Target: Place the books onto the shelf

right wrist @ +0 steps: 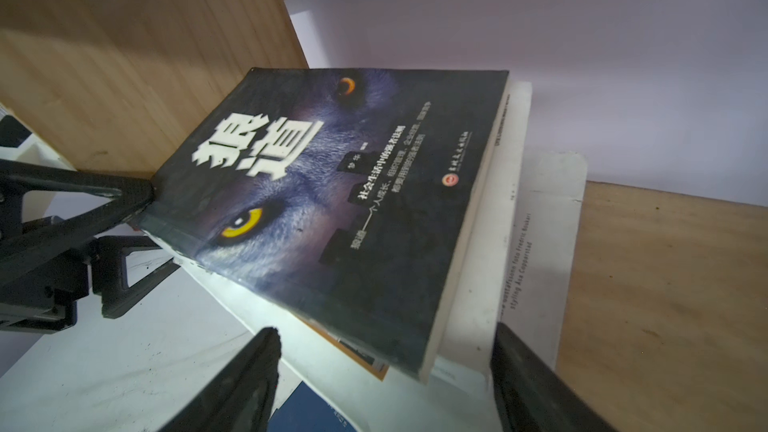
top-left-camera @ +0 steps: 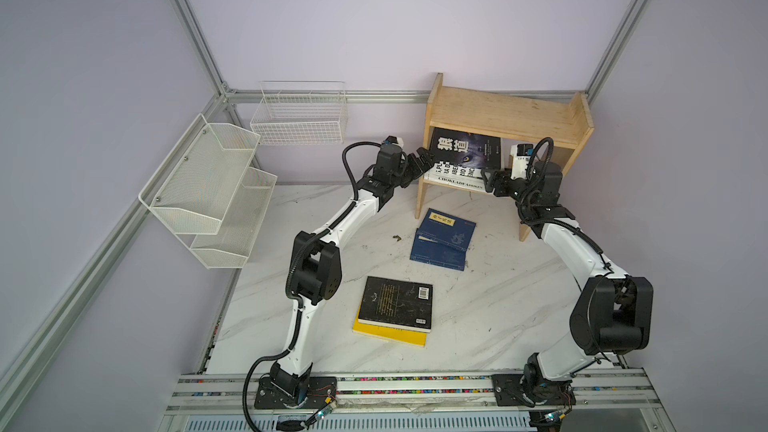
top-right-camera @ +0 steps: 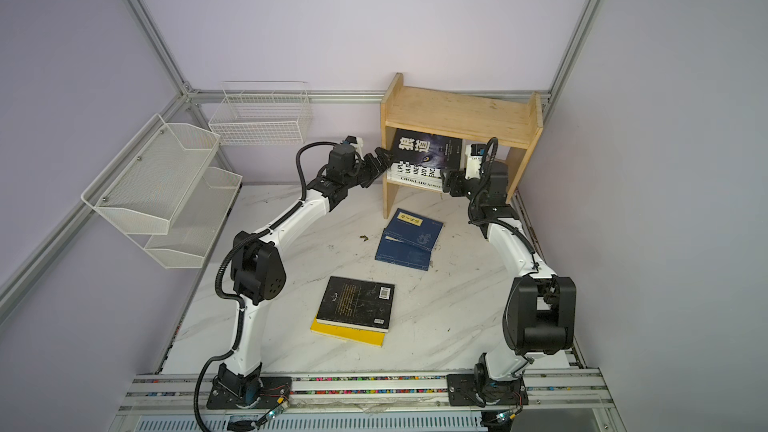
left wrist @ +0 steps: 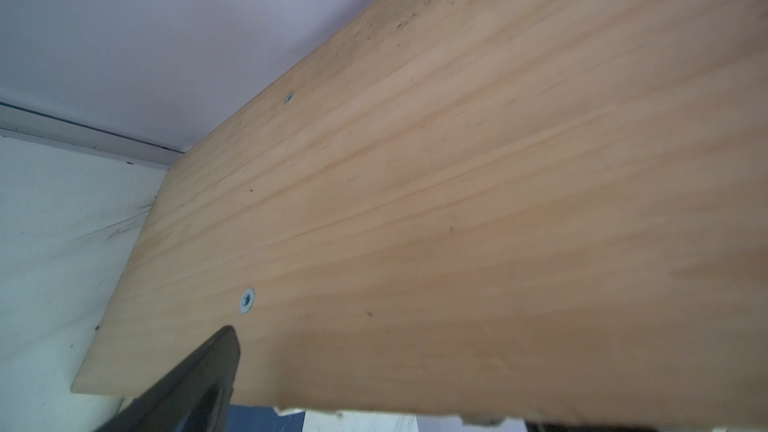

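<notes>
The white marbled table (top-left-camera: 498,305) carries the wooden shelf (top-left-camera: 498,116) at its far edge. The shelf's lower board runs between the left end effector (top-left-camera: 422,160) and the right end effector (top-left-camera: 490,184), with a white book (top-left-camera: 457,183) flat on it beneath others. Nearer the arm bases than both end effectors, two overlapping navy books (top-left-camera: 446,234), a yellow book (top-left-camera: 390,336) and a small dark scrap (top-left-camera: 396,237) lie on the table.

This is a robotics lab cell, not a lived-in room. Aluminium frame bars (top-left-camera: 200,41) edge bare lilac walls (top-left-camera: 415,14). Two white-and-black robot arms, the left arm (top-left-camera: 345,222) and the right arm (top-left-camera: 569,247), are bolted to a slotted metal rail (top-left-camera: 415,386) along the front of a marble-patterned counter (top-left-camera: 498,317). The furnishings are sparse props: a small wooden shelf (top-left-camera: 498,112), a white wire basket (top-left-camera: 299,122), a white mesh rack (top-left-camera: 208,176) and a few books (top-left-camera: 397,303).
</notes>
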### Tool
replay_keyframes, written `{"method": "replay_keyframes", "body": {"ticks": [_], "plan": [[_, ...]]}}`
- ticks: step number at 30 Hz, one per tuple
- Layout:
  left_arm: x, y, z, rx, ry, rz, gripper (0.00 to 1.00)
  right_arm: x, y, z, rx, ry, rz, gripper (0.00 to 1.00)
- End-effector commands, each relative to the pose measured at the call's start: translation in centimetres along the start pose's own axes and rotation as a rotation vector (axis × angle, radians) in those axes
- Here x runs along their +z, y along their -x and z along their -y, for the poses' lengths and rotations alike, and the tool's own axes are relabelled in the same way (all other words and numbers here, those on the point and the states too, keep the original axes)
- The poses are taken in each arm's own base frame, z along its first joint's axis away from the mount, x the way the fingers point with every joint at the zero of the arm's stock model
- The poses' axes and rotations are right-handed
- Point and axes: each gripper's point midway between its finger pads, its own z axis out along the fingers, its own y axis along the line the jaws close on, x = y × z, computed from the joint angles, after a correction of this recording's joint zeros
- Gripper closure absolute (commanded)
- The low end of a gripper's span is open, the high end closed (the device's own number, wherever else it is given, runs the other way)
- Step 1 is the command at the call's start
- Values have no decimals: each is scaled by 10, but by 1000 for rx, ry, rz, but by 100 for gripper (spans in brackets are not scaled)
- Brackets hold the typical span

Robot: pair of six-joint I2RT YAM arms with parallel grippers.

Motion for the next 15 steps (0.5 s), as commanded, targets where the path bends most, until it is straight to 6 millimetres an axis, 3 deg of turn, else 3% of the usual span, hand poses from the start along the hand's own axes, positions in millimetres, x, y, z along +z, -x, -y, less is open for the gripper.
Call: {"method": "replay_keyframes", "body": {"ticks": [1,5,10,15], "plan": [[-19,42,5,-30,-20,106,0,-9,13,-25,-44,73,4,22],[-18,43,4,-40,-25,105,0,-10,13,-38,-63,91,-13,23],[-19,45,4,-48,-32,104,0,-18,31,-36,-52,56,60,24],[-19,44,2,-49,-30,99,0,-19,32,-32,-44,32,56,25]]}}
